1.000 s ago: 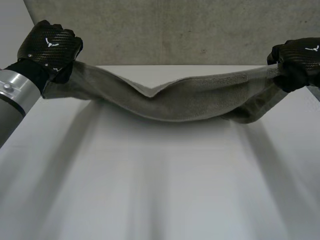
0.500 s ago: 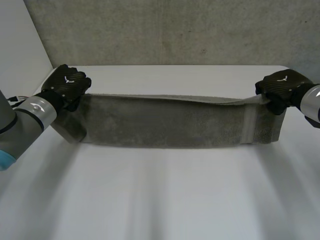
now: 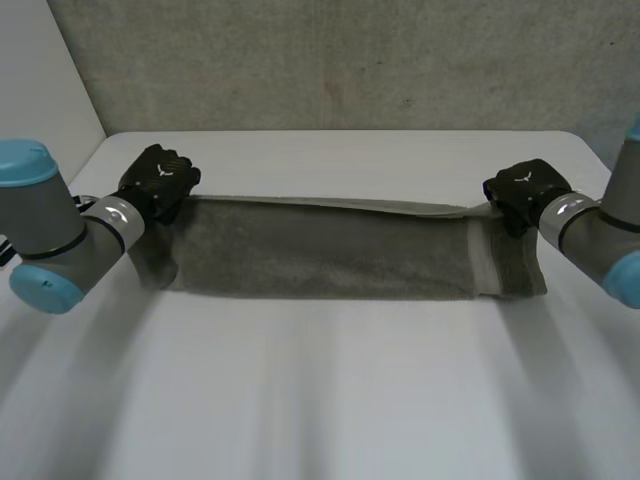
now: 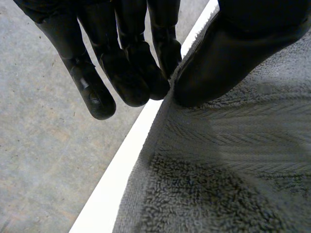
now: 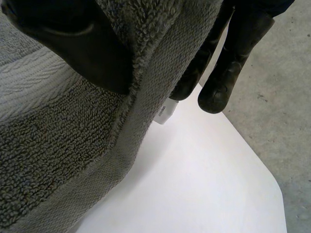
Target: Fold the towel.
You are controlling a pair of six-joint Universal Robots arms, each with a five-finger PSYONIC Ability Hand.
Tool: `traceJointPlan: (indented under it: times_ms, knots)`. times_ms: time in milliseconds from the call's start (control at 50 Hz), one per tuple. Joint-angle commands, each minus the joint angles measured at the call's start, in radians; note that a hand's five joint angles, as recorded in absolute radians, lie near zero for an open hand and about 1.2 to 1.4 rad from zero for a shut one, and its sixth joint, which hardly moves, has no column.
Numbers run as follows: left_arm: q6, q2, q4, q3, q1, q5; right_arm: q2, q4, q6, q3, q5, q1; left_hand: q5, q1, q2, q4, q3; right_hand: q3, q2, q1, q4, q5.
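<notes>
Pinches far corners of towel (image 3: pixel 330 262) between thumb and fingertips of left hand (image 3: pixel 160 180) and right hand (image 3: pixel 520 190). Holds far edge just raised at fingertips, rest lying flat on table (image 3: pixel 330 400). Lower both ends together, taut, edges matched, before letting go.

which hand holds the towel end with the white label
The right hand: the label sticks out of the towel edge by its fingers. The left hand's corner is plain.
</notes>
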Motion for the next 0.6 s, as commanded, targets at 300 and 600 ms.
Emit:
traceJointPlan:
  times_ms: [300,600]
  knots:
    - [0.000,-0.179,0.004,0.191,-0.037,-0.082,0.146,-0.113,-0.001,-0.095,0.096,0.051,-0.958,-0.904,-0.988,-0.995,-0.981,-0.802,-0.790,-0.793,-0.797,-0.807]
    - [-0.041,-0.003,-0.005,0.141,-0.042,-0.164,-0.073,-0.162,0.142,-0.010,0.116,0.063,-1.129,-1.076,-1.159,-1.167,-1.153,-1.161,-1.149,-1.152,-1.156,-1.166]
